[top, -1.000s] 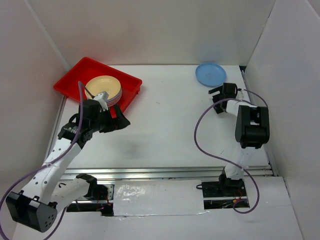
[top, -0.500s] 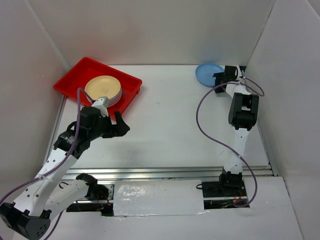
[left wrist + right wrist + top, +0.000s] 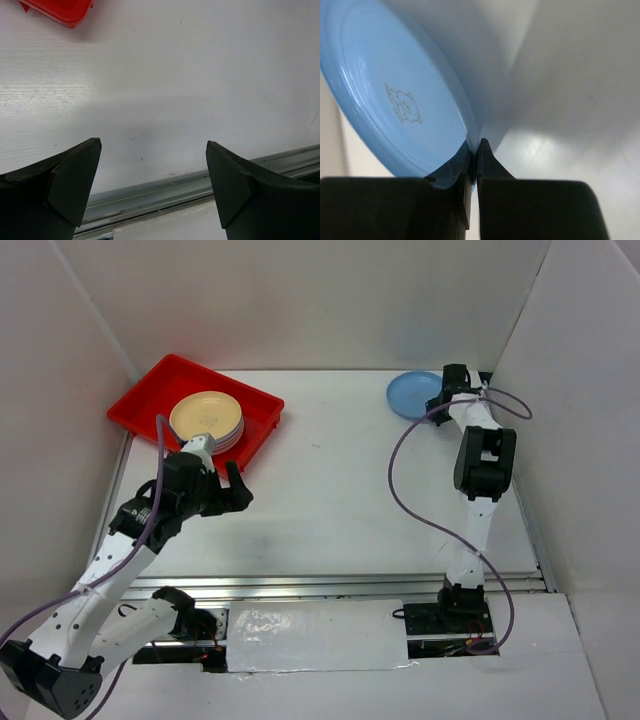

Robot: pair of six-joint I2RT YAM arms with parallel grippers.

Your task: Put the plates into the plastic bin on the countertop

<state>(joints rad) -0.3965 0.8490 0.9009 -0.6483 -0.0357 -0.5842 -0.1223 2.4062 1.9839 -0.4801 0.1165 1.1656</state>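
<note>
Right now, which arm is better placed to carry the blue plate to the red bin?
Right. The right gripper is shut on the rim of the blue plate; the left gripper hangs open and empty near the red bin, far from that plate.

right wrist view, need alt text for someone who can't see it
The right tool is shut on the rim of a blue plate, seen close up. The plate fills the upper left of the picture and has a faint printed mark at its centre. Behind it there is only blurred white and grey shadow.
</note>
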